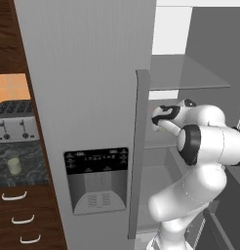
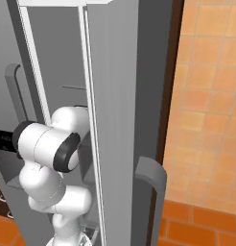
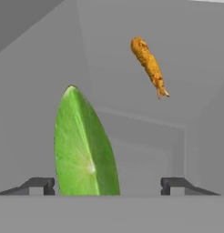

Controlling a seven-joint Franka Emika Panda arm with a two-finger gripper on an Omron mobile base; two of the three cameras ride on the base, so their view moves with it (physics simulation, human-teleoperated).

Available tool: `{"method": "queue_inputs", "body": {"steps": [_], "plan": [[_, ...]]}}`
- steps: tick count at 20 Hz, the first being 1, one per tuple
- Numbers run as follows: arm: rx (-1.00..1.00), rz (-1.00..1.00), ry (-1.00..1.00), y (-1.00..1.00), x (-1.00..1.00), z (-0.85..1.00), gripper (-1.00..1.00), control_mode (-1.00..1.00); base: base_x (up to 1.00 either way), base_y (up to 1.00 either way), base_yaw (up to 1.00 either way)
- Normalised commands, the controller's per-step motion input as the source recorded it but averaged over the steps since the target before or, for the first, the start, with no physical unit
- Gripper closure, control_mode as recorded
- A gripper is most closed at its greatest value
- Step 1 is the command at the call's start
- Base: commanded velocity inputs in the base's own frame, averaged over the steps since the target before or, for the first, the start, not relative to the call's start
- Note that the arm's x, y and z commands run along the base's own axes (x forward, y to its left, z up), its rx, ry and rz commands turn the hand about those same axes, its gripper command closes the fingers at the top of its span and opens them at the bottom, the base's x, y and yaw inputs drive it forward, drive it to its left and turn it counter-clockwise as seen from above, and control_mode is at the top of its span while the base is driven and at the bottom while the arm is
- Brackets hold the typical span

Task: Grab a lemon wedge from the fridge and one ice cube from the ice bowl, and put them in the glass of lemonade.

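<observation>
The lemon wedge [image 3: 84, 145] is bright green and pointed, and stands upright close in front of the hand, inside the fridge [image 1: 92, 97]. It sits between my gripper's [image 3: 107, 184] two dark fingertips, nearer the left one. The jaws stand wide apart and open, with a clear gap to the right fingertip [image 3: 173, 184]. My arm [image 1: 205, 141] reaches past the open door onto a fridge shelf. The glass of lemonade [image 1: 13, 165] stands on the dark counter at the far left. The ice bowl and ice cube are out of view.
A thin orange sliver [image 3: 149, 66] lies further back on the shelf, up and to the right of the wedge. A toaster [image 1: 15, 122] stands behind the glass. The open fridge door [image 2: 115, 120] stands close beside the arm. A glass shelf [image 1: 190, 73] is above the hand.
</observation>
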Motion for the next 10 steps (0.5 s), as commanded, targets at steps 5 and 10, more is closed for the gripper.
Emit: {"method": "queue_inputs", "body": {"steps": [5,10], "plan": [[-0.01,0.00,0.07,0.00,0.00,-0.23,-1.00,-1.00,0.00,0.00,0.00],[-0.04,0.00,0.07,0.08,0.00,-0.34,-1.00,-1.00,0.00,0.00,0.00]]}}
